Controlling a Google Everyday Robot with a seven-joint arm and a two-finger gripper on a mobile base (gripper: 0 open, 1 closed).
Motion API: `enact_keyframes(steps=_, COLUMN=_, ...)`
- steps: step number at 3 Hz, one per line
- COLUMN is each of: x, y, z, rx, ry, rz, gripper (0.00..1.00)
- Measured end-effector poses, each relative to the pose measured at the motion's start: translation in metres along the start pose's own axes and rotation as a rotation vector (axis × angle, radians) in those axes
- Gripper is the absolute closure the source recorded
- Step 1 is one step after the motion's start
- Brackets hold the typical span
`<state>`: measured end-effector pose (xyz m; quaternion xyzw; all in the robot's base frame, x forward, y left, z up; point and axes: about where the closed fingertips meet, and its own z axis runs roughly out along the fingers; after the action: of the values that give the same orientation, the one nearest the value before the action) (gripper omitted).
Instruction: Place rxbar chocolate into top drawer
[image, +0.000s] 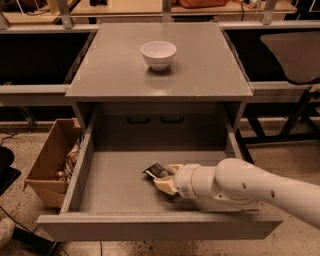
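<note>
My gripper (165, 176) hangs low inside the top drawer (150, 230), fingers (162, 186) letting go of the rxbar chocolate (155, 171) near the floor, so it won't drop far, I guess.

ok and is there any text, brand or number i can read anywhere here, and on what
No text can be read in this view.
rxbar chocolate wrapper, by the tool low inside the top drawer: pale label patches, too blurred to read.
white bowl: no print visible.
cardboard box: no print visible.
</note>
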<state>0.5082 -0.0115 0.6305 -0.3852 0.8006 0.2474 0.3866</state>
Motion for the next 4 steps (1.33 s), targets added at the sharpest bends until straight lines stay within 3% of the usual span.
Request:
enact_keyframes(steps=2, x=0.0, y=0.0, z=0.0, rx=0.0, ry=0.0, rz=0.0, gripper=0.13)
enact_keyframes(steps=3, x=-0.01, y=0.002, z=-0.007, rx=-0.01, ry=0.015, rz=-0.019, gripper=0.0)
enact_keyframes(steps=4, x=-0.034, y=0.005, z=-0.035, rx=-0.019, ry=0.058, rz=-0.072, gripper=0.0)
